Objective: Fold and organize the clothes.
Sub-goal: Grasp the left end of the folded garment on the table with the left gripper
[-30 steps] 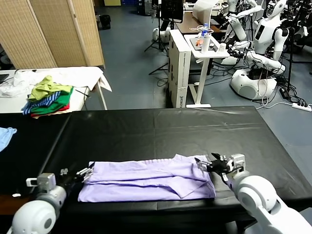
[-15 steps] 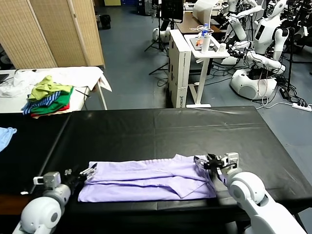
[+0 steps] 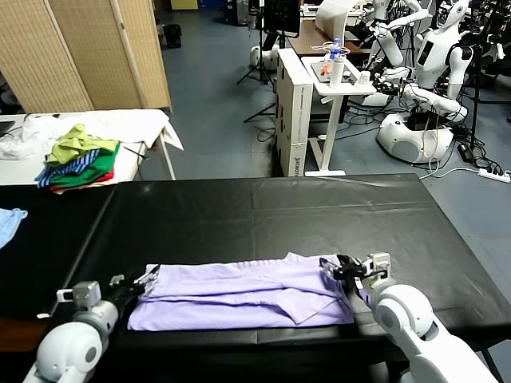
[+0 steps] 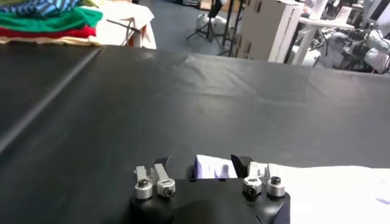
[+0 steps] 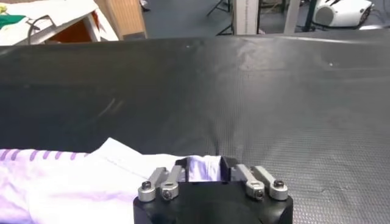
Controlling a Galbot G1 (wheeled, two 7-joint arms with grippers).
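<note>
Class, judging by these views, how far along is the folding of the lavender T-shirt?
Done: the thin lavender T-shirt lies folded lengthwise into a long band on the black table. In hand: the left gripper and right gripper each straddle one end, jaws apart around fabric. Left: folding crosswise and tidying.

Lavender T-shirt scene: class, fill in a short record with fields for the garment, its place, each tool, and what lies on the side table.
garment: lavender T-shirt, folded into a long band
place: near edge of the black table
left tool: at the shirt's left end, cloth between its fingers
right tool: at the shirt's right end, cloth between its fingers
side table: pile of green, striped and red clothes
</note>
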